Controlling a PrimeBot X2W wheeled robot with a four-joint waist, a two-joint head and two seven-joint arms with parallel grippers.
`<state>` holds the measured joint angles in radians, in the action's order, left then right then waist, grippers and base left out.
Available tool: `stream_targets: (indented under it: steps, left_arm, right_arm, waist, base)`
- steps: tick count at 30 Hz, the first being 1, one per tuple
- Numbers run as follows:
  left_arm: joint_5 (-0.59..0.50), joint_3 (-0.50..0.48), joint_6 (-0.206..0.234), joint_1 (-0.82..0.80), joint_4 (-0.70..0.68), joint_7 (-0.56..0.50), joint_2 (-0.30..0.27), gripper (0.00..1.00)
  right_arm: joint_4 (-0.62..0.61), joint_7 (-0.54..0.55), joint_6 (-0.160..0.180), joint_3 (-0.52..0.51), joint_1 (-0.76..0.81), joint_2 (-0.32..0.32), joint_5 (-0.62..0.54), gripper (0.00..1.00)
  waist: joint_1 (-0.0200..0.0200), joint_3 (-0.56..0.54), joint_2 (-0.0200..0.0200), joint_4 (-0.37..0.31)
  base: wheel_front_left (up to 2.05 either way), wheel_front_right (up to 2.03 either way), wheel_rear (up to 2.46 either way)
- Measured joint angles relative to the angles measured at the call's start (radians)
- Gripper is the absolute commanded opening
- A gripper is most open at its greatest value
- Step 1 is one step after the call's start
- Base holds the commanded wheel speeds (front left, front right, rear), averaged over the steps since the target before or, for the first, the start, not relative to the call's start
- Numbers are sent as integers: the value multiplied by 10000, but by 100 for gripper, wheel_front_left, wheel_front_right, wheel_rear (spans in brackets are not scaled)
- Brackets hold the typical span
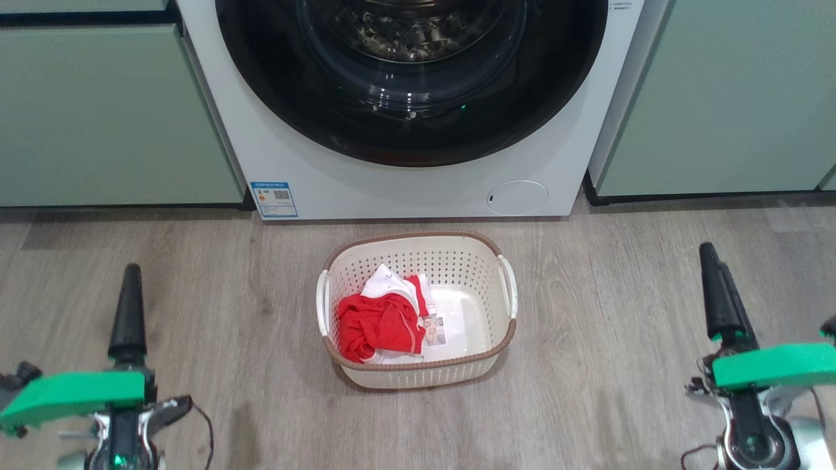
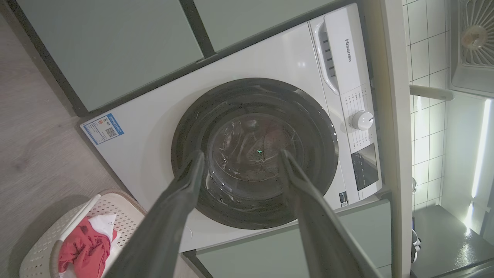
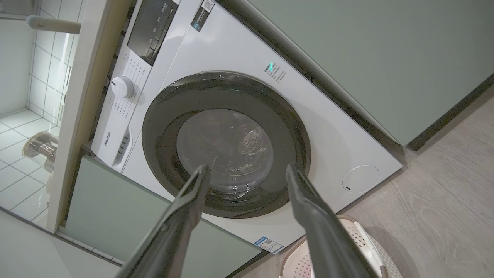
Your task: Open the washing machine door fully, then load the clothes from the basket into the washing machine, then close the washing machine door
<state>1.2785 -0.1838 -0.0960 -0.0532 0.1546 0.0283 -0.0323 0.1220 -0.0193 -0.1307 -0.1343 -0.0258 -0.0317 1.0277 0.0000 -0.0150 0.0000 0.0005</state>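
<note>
The white washing machine [image 1: 307,173] stands straight ahead between pale green cabinets. Its round door [image 1: 274,85], with a black rim and domed glass, lies shut flush against the front. On the floor before it sits the cream perforated basket [image 1: 418,376], holding the clothes [image 1: 379,323], a red and white bundle bunched at its left side. My left gripper [image 1: 131,274] hovers low at the left, well away from the basket, and in the left wrist view its fingers [image 2: 242,153] stand wide apart and empty. At the lower right, my right gripper [image 1: 712,258] is likewise open [image 3: 247,167] and empty.
Green cabinets [image 1: 98,111] flank the machine on both sides. A small round service flap [image 1: 516,197] and a blue sticker [image 1: 273,199] mark the machine's lower front. Wooden floor [image 1: 607,294] surrounds the basket. A paper label [image 1: 434,329] lies in the basket's bottom.
</note>
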Motion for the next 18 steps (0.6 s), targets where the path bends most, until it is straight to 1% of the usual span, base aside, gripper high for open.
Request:
stream_targets:
  steps: [1,7,10,13,18]
  left_arm:
    - [0,0,0,0,0,0,0,100]
    - [-779,44,437,-76,-731,167,0,100]
    - [-1323,232,639,-74,-1072,194,0,100]
    - [-1871,393,936,-77,-1517,309,0,100]
    - [-2813,880,1375,-76,-2079,451,-2,100]
  right_arm:
    - [0,0,0,0,0,0,0,100]
    - [-433,-174,0,96,-117,-2,-1131,100]
    - [-631,-270,0,142,-118,-4,-1601,100]
    - [-813,-376,0,148,-123,-4,-2036,100]
    - [-1068,-500,0,324,-204,-6,-3087,100]
  waist:
    - [0,0,0,0]
    - [0,14,0,15]
    - [0,6,0,26]
    - [0,-1,0,36]
    - [0,-12,0,48]
  base:
    - [0,0,0]
    - [0,0,0]
    - [0,0,0]
    - [0,0,0]
    - [0,0,0]
